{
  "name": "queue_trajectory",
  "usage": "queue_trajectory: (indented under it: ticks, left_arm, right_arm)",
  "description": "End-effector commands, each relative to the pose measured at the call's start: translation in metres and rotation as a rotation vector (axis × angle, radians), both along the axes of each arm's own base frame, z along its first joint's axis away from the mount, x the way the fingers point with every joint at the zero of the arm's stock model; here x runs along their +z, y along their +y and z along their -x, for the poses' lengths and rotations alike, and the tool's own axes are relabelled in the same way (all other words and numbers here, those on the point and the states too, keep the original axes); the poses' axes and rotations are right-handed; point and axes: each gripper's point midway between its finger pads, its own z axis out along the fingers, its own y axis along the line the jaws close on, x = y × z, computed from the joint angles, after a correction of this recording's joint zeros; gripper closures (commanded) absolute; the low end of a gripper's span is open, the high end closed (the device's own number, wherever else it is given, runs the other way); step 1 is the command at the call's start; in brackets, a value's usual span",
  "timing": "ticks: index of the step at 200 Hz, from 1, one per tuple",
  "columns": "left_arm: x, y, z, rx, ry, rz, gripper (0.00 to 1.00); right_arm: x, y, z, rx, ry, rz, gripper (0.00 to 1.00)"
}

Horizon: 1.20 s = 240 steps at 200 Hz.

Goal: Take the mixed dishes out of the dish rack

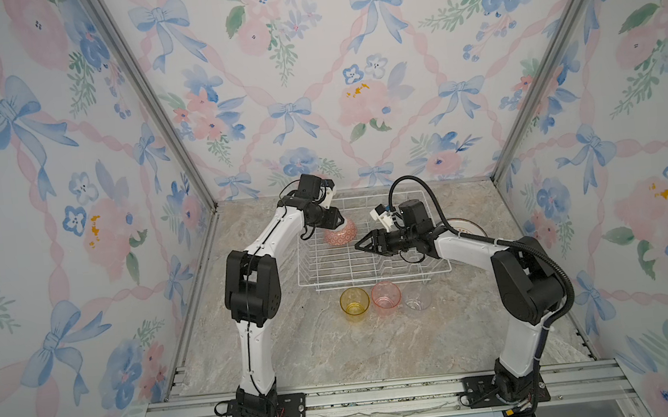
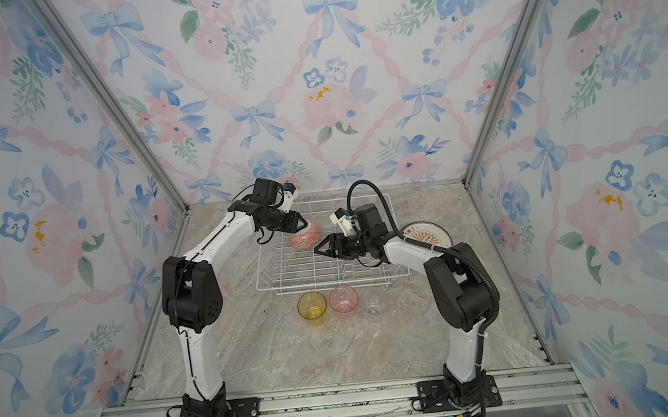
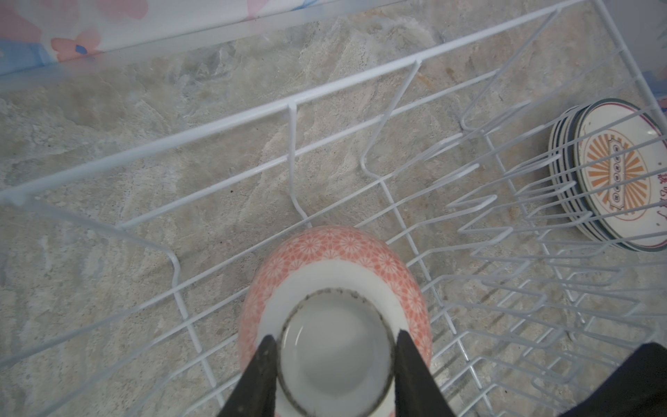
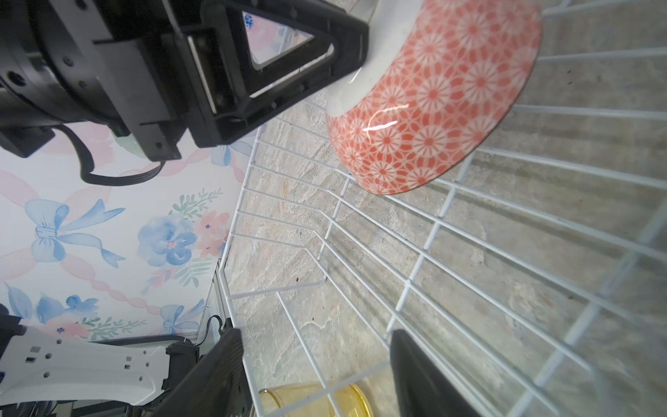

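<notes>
The pink-red patterned bowl (image 1: 341,234) (image 2: 306,237) (image 4: 433,108) is upside down and tilted at the back left of the white wire dish rack (image 1: 376,277) (image 2: 331,281). My left gripper (image 1: 342,222) (image 3: 334,334) is shut on the foot ring of the bowl (image 3: 325,249), one finger on each side. My right gripper (image 1: 357,245) (image 2: 315,251) (image 4: 314,332) hovers over the middle of the rack, open and holding nothing. A stack of white plates (image 1: 467,226) (image 2: 426,234) (image 3: 613,173) with an orange sunburst design lies on the table right of the rack, partly behind the right arm.
Yellow (image 1: 355,302), pink (image 1: 386,296) and clear (image 1: 417,296) tumblers stand in a row on the marble table just in front of the rack. Upright plate-slot prongs (image 3: 505,216) line the rack's right part. Wallpapered walls close in the back and both sides.
</notes>
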Motion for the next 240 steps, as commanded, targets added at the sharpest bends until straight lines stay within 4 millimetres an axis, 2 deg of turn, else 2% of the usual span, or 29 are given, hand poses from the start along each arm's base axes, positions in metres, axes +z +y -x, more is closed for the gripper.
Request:
queue_trajectory:
  ticks: [1,39,84,88,161,175,199,240]
  left_arm:
    - [0.050,-0.011,-0.002,-0.032,-0.082,0.102,0.66]
    - [0.061,-0.020,0.001,-0.059,-0.087,0.167,0.66]
    - [0.065,-0.020,-0.001,-0.066,-0.088,0.224,0.66]
    - [0.065,-0.021,0.000,-0.069,-0.088,0.227,0.66]
    - [0.068,-0.020,0.002,-0.070,-0.089,0.335,0.66]
    - [0.062,-0.020,0.002,-0.065,-0.079,0.335,0.66]
    - [0.058,-0.020,0.003,-0.055,-0.085,0.306,0.65]
    - [0.057,-0.012,0.006,-0.011,-0.119,0.233,0.63]
  right_arm:
    - [-0.002,-0.001,-0.010,-0.022,0.020,-0.059,0.33]
    - [-0.006,0.003,-0.021,-0.058,0.029,-0.112,0.35]
    - [-0.017,0.002,-0.027,-0.081,0.051,-0.093,0.35]
    - [-0.019,0.001,-0.032,-0.110,0.043,-0.084,0.35]
    - [0.002,0.008,-0.053,-0.173,-0.012,-0.231,0.36]
    - [-0.001,0.008,-0.057,-0.182,-0.009,-0.210,0.38]
    - [0.008,0.009,-0.051,-0.167,-0.051,-0.182,0.38]
    - [0.014,-0.006,-0.042,-0.164,-0.114,0.021,0.38]
